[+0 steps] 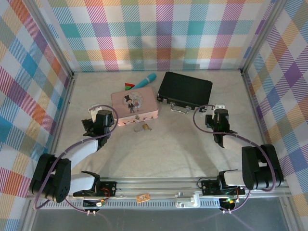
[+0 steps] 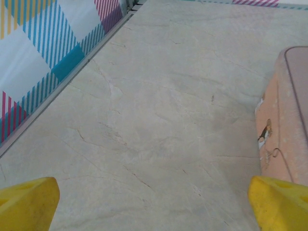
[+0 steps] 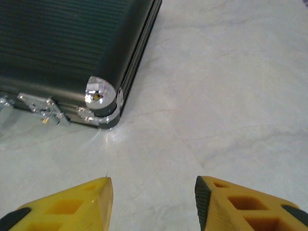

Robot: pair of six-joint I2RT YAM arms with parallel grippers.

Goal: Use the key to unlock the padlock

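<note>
Pale, marble-veined stone-look tabletop (image 1: 192,149), lit softly and evenly. Pastel plaid-patterned walls (image 1: 159,33) close it in on three sides, and a silver slotted metal rail (image 1: 159,185) runs along the near edge.

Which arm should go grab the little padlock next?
Probably left: the left gripper is wide open and nearer the padlock; the right gripper sits farther off by the black case.

Pink tin (image 1: 134,107) lies beside a black case (image 1: 186,89).
</note>
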